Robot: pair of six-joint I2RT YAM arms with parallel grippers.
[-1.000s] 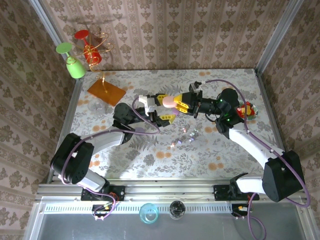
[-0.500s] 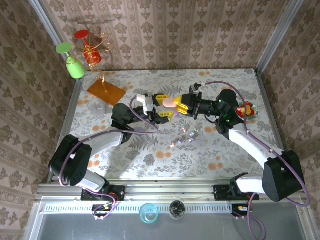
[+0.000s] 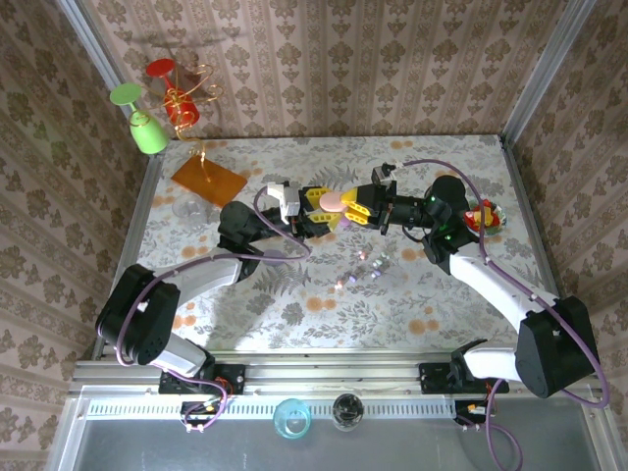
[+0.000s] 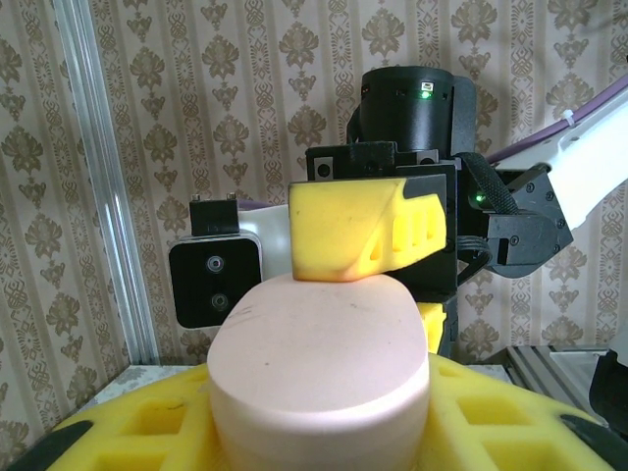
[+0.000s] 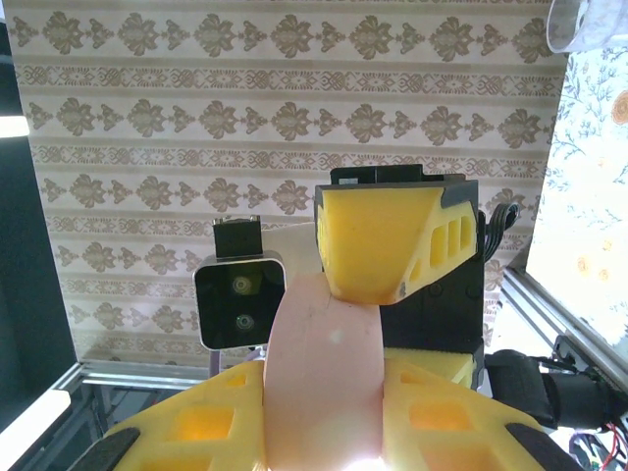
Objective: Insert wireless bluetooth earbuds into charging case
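Both left end effector [image 3: 327, 209] and right end effector [image 3: 351, 206] grip the charging case [image 3: 332, 200].

- We see the table [image 3: 294, 304] brightly and evenly lit from above, with soft shadows falling on it.
- In the right wrist view, we note glare low on the pink case [image 5: 324, 383] and a dark left edge.

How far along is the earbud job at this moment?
Done: the case is off the table, clamped between the left gripper and right gripper. In hand: both hold it; it looks closed. Left: the buds lie on the table, none inserted.
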